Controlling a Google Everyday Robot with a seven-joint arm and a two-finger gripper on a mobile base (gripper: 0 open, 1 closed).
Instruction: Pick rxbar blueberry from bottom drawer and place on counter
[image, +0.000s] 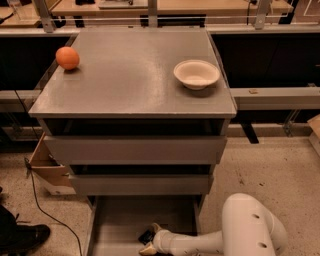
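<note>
Jaws of gripper (149, 240) spread apart around rxbar blueberry (146, 235), inside bottom drawer (125, 220).

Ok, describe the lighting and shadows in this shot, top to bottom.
Camera view: the counter shows a soft pale sheen mid-surface; the orange and the bowl throw short, soft shadows; gaps above the upper drawers are black; the bottom drawer lies in dimmer light, where the gripper sits at its front by the dark rxbar blueberry.
</note>
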